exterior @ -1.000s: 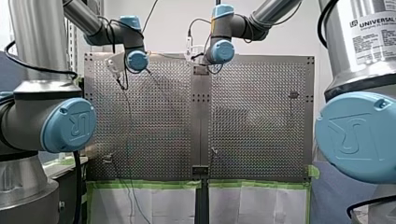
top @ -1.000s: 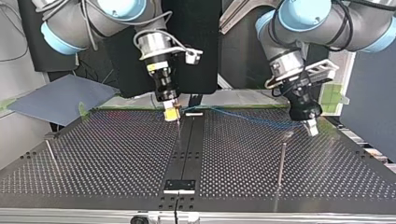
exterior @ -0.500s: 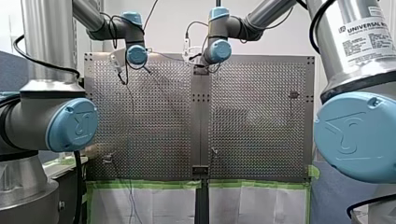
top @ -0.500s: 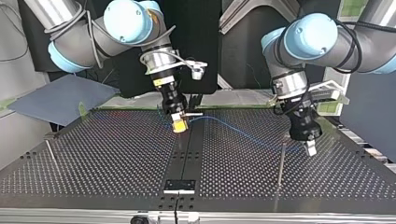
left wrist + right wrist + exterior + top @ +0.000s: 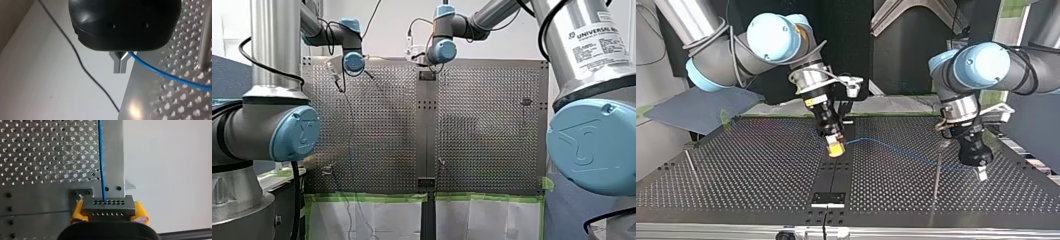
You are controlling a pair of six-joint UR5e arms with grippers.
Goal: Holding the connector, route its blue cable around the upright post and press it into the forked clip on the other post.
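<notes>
In the top view my right gripper (image 5: 836, 148), with yellow pads, is shut on the grey connector (image 5: 835, 145) over the table's dark middle strip. The blue cable (image 5: 896, 148) runs from it across to my left gripper (image 5: 981, 173), which is shut on the cable just beside a thin upright post (image 5: 937, 172). The left wrist view shows the metal fingertips (image 5: 120, 65) pinched together, the cable (image 5: 160, 73) leaving them over the perforated plate. In the right wrist view the connector (image 5: 108, 206) sits between the yellow pads (image 5: 78, 210), and the cable (image 5: 101, 157) leads straight ahead.
A second thin post (image 5: 690, 164) stands at the top view's left. A small bracket (image 5: 828, 198) sits on the middle strip near the table's close edge. Green tape (image 5: 372, 197) lines the perforated table (image 5: 482, 125) in the front view.
In the top view both grippers have come toward the camera. My left gripper went from behind the post to beside it, and the cable between them came along.
</notes>
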